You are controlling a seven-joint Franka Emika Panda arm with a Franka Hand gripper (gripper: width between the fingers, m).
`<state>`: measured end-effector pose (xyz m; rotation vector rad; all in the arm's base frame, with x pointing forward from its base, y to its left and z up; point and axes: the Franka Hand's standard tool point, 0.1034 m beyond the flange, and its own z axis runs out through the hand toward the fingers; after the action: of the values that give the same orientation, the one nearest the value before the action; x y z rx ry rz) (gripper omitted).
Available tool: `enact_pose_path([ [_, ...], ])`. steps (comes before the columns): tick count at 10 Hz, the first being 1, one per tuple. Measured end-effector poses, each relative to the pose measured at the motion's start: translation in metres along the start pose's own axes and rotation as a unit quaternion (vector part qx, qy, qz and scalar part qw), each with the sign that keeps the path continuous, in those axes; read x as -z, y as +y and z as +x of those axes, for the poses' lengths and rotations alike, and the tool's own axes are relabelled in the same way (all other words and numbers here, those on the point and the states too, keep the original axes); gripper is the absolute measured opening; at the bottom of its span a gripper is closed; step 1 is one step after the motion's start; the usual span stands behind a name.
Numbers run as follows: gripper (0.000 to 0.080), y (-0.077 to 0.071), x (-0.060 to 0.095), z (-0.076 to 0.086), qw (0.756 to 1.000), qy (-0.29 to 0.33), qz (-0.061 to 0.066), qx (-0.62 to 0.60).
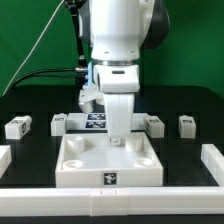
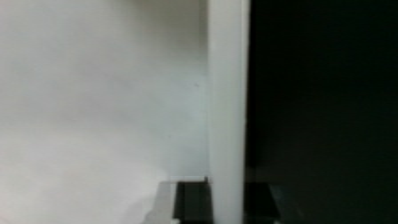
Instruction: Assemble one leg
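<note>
1. Tray point(image 1: 140, 178): it lies on the black table point(image 1: 40, 105), open side up, with its round corner sockets showing. No leg stands in any visible socket.

2. Legs: four lie loose on the table just beyond the tray's far edge. Leg 1 point(image 1: 18, 127) and leg 2 point(image 1: 57, 124) lie off the tray's far corner toward the exterior view's left. Leg 3 point(image 1: 152, 124) and leg 4 point(image 1: 187, 124) lie off the opposite far corner. All four are apart from the tray and from the gripper.

3. Gripper point(image 1: 118, 136): it points straight down over the far middle of the tray, low enough to be at or near the tray's floor. It appears to carry no leg. The jaws are apart: the exterior view hides the fingertips, but the wrist view shows both fingers at the bottom, one on each side of the tray's white wall.

4. Marker board point(image 1: 93, 120): it lies behind the tray, partly hidden by the arm.

5. Progress: judged early. No leg is picked up, seated or screwed in. Left to do: grasp one leg, carry it to a socket, insert and tighten.
</note>
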<state>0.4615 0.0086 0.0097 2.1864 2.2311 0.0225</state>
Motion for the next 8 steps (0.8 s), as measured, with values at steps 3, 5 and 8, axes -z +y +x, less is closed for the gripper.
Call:
enact_pose_path([
  [3, 0.0059, 0.029, 0.0, 0.04, 1.0, 0.001, -0.014, -0.001],
  [5, 0.006, 0.033, 0.0, 0.046, 1.0, -0.004, -0.001, -0.011],
  [8, 0.006, 0.033, 0.0, 0.065, 1.0, -0.006, 0.002, -0.008],
])
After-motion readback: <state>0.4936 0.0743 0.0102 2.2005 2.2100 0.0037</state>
